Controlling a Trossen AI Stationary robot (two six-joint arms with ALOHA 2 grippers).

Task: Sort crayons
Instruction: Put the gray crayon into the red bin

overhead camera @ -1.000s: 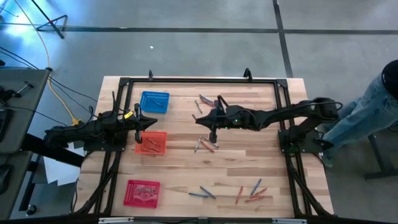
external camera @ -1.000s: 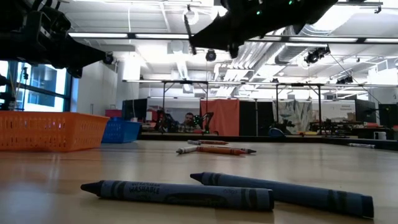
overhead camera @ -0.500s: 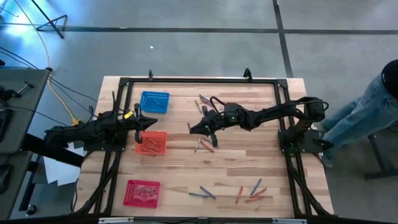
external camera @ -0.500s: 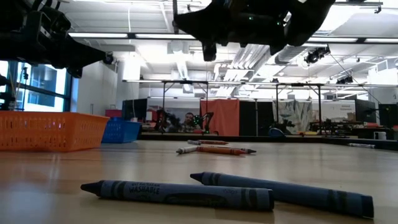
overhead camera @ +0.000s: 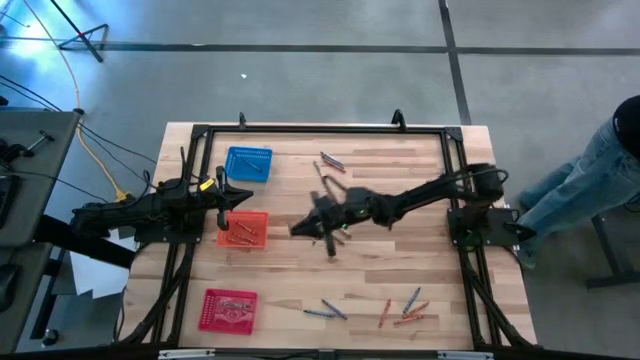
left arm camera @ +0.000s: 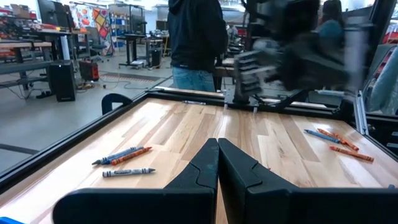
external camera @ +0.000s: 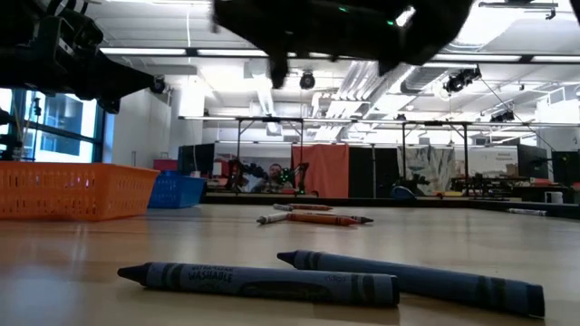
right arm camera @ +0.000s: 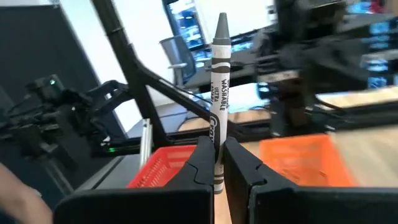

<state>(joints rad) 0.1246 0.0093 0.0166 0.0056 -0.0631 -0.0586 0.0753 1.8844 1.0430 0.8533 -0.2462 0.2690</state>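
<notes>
1. A grey crayon (right arm camera: pixel 217 106) is standing upright between the fingers of the right gripper (right arm camera: pixel 216 163) in the right wrist view; its wrapper is showing "WASHABLE" running lengthwise, with a larger looping brand word below it that is partly hidden and too blurred to read.
2. In the low view, the nearer dark crayon (external camera: pixel 258 282) lying on the table (external camera: pixel 82 263) is showing "WASHABLE" in small capitals along its wrapper.
3. The crayon just behind it (external camera: pixel 412 281) is carrying dark bands, but no lettering is showing clearly enough to read.
</notes>
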